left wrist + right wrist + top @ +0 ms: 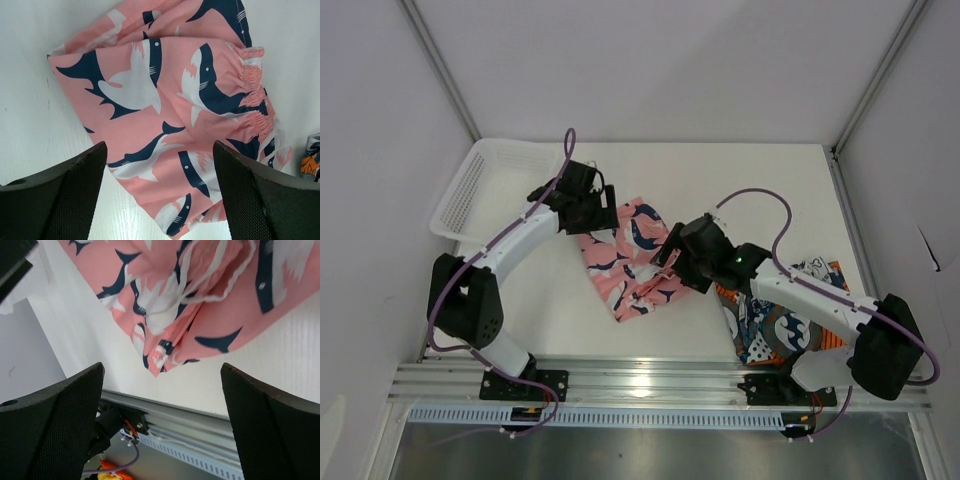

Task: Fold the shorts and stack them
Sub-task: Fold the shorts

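Pink shorts point(632, 262) mid-worktop point(740, 180), long axis roughly 12-to-6. Left end effector point(602, 215) at their 11 o'clock, right end effector point(667, 258) at 3, equally near, both released. Printed shorts point(775, 325) at 4.

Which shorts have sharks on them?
The pink shorts in the middle of the table. They show navy-and-white sharks; the other shorts, by the right arm, are blue, orange and white.

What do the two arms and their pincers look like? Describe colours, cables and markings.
The left arm and right arm have white links between black joints. A purple cable loops along each. A green light glows near the right wrist. The left pincer and right pincer are black and broad, with a fine mesh texture inside. No printed markings are legible.
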`<action>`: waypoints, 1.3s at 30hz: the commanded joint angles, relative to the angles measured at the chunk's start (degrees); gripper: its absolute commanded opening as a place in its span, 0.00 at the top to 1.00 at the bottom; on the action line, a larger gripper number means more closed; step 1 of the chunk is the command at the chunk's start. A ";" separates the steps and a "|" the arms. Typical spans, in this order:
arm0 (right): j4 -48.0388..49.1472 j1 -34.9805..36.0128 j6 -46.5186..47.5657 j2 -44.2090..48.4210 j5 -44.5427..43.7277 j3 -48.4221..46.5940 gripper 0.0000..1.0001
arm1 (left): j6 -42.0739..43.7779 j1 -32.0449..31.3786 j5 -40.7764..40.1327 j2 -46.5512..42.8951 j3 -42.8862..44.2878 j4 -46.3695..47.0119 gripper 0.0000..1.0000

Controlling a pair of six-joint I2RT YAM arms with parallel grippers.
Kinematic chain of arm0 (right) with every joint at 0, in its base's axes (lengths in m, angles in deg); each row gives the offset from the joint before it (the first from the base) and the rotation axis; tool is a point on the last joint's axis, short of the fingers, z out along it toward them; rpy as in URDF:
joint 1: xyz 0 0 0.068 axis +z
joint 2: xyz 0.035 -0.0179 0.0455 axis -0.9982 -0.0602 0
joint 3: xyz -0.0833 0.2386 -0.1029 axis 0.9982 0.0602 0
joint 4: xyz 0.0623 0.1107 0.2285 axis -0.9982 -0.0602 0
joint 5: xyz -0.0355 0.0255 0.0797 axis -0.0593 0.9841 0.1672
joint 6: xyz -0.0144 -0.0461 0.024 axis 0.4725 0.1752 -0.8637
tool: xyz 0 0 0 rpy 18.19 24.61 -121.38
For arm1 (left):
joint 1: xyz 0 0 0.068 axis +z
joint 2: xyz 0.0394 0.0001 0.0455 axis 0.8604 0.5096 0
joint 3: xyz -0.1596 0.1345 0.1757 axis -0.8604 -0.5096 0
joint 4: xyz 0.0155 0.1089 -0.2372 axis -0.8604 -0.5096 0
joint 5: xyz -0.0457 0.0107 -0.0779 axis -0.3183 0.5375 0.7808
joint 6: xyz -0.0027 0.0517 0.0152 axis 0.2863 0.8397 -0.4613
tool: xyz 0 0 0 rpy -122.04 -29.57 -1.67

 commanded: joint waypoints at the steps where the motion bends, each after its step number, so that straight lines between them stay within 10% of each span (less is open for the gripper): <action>1: -4.17 6.59 -13.56 0.86 -10.56 0.63 0.01 | -0.75 0.19 -3.40 -0.26 2.79 1.69 0.13; 12: 2.94 16.20 -34.83 -9.51 -15.40 3.36 0.00 | -2.24 1.43 -5.77 -4.02 1.47 0.03 0.13; 27: 8.21 13.66 -36.61 -20.14 -19.27 -1.65 0.06 | -2.07 2.57 -6.39 -5.26 0.86 -0.07 0.12; 34: 9.98 10.49 -30.99 -21.03 -16.20 1.68 0.69 | -2.07 2.74 -6.56 -3.86 0.25 0.90 0.13; 39: 9.98 5.41 -18.53 -16.21 -10.33 7.48 0.84 | -0.85 2.66 -3.41 -2.98 -1.16 4.93 0.13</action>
